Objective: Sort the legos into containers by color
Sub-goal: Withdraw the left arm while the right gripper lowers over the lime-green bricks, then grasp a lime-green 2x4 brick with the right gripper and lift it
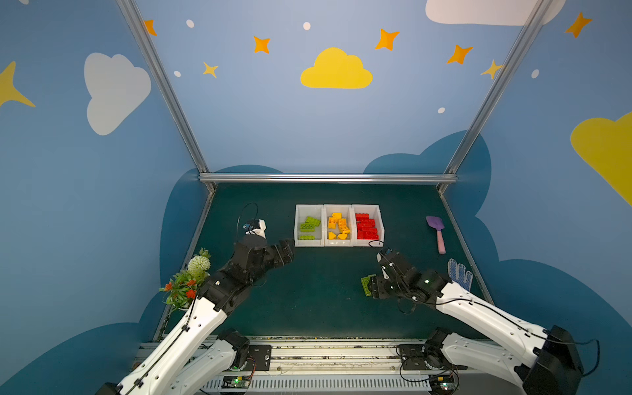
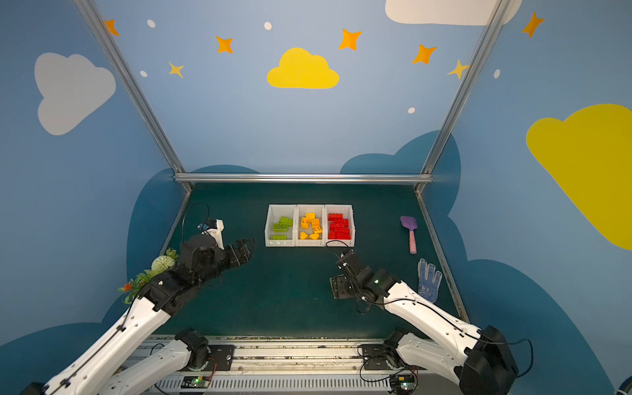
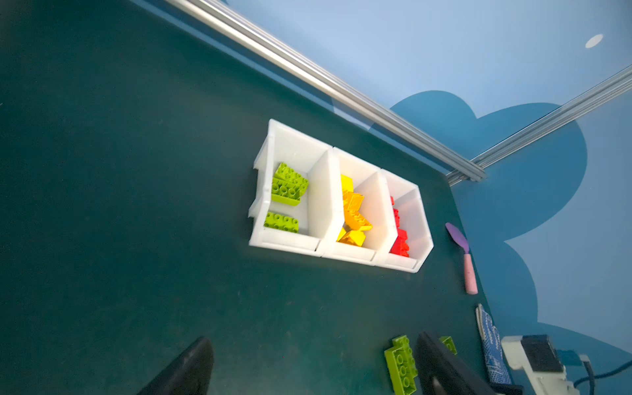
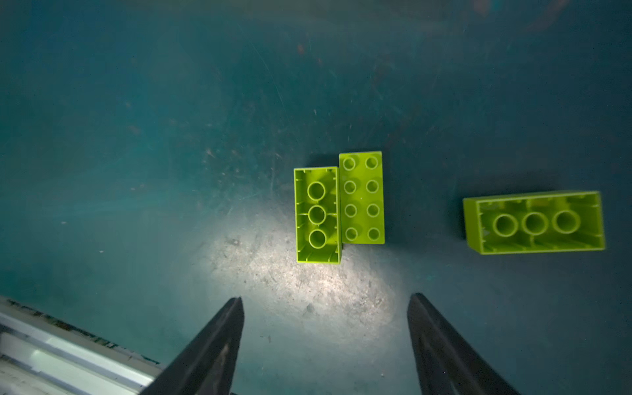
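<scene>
The right hand (image 4: 327, 297), wide and empty, over three lime-green plastic bricks (image 4: 317, 215) at the dark green tabletop (image 4: 136, 136) right front; left hand (image 3: 314, 338) wide, empty.

**Op A:** Where do the bins sit on my feed?

**Op B:** I see three touching in a row on the tabletop (image 1: 318, 307), nearer its far edge: left bin (image 1: 309, 209), middle bin (image 1: 338, 208), right bin (image 1: 366, 208). Each has bricks (image 1: 337, 225) inside.

**Op A:** Any loose?

**Op B:** Yes, in front of the right bin, nearer the front edge. One loose brick (image 4: 317, 213) touches its neighbour brick (image 4: 361, 198) side by side, and a third brick (image 4: 535, 222) lies apart.

**Op A:** And the edges?

**Op B:** Near the right edge I have a toy shovel (image 1: 437, 232), with a glove (image 1: 460, 273) in front of it. An artificial plant (image 1: 186, 284) stands at the left edge.
</scene>
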Robot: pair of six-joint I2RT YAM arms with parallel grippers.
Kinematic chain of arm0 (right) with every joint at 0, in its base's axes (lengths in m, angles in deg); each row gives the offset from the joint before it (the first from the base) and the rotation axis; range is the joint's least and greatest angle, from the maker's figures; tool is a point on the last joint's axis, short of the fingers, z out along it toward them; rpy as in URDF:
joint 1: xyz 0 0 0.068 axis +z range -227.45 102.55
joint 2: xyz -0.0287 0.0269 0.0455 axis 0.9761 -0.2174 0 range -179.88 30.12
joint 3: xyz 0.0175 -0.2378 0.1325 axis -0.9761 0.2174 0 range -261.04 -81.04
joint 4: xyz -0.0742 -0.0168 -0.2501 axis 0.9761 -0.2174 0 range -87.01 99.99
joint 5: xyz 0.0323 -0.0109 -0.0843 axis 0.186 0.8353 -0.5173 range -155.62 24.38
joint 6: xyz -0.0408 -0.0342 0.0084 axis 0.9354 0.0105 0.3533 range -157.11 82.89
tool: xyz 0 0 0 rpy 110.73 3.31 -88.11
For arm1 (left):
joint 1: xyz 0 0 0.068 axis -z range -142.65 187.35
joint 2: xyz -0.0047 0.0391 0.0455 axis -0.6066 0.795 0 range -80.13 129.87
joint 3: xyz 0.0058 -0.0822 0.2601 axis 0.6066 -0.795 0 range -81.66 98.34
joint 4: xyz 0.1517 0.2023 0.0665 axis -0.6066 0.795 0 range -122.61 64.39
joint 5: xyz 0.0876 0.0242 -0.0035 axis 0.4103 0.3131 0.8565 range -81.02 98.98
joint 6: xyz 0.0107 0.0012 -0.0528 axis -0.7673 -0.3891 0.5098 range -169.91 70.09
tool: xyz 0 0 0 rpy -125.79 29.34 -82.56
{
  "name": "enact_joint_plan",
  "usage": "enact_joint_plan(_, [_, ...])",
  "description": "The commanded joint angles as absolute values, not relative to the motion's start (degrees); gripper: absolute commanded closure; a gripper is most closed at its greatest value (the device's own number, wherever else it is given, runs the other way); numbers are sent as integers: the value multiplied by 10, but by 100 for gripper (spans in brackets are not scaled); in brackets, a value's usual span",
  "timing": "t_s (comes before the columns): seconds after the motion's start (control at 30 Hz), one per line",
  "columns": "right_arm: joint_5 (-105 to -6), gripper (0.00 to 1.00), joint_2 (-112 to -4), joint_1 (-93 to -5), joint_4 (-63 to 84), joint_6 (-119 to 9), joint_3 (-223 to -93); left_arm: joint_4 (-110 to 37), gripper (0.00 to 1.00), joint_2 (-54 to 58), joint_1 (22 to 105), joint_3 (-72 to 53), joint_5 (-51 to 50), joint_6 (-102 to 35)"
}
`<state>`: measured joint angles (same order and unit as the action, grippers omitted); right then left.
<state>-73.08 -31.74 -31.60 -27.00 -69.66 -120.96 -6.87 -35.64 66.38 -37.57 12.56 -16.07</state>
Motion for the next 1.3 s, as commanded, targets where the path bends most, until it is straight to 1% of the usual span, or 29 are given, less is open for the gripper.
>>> enact_joint_plan(0.0, [-730,31,-357,-304,-257,-719,-1226,-32,9,-394,663,-412,131,-145])
enact_joint_plan(0.23, [-706,31,-463,-303,-221,-726,-1255,-15,9,-441,665,-458,123,-127])
enact_joint_plan(0.33, [-705,35,-499,-302,-214,-724,-1272,-10,9,-451,666,-462,122,-124])
enact_joint_plan(0.5, [-705,45,-539,-298,-203,-721,-1287,-8,9,-458,671,-468,127,-122])
enact_joint_plan(0.7, [-713,48,-571,-290,-204,-715,-1301,-11,9,-455,676,-470,130,-121])
enact_joint_plan(0.9, [-714,51,-575,-287,-205,-712,-1308,-15,8,-451,677,-471,130,-122])
enact_joint_plan(0.93, [-715,51,-572,-287,-207,-711,-1311,-16,9,-451,677,-470,130,-121])
enact_joint_plan(1.0, [-718,46,-555,-284,-210,-708,-1312,-16,9,-451,677,-470,131,-122])
enact_joint_plan(1.07, [-717,43,-532,-282,-201,-697,-1308,-17,8,-452,677,-471,132,-123])
enact_joint_plan(1.17, [-732,44,-502,-285,-210,-694,-1306,-20,8,-451,676,-472,132,-123])
enact_joint_plan(1.27, [-755,45,-496,-289,-222,-700,-1308,-24,8,-449,677,-474,131,-124])
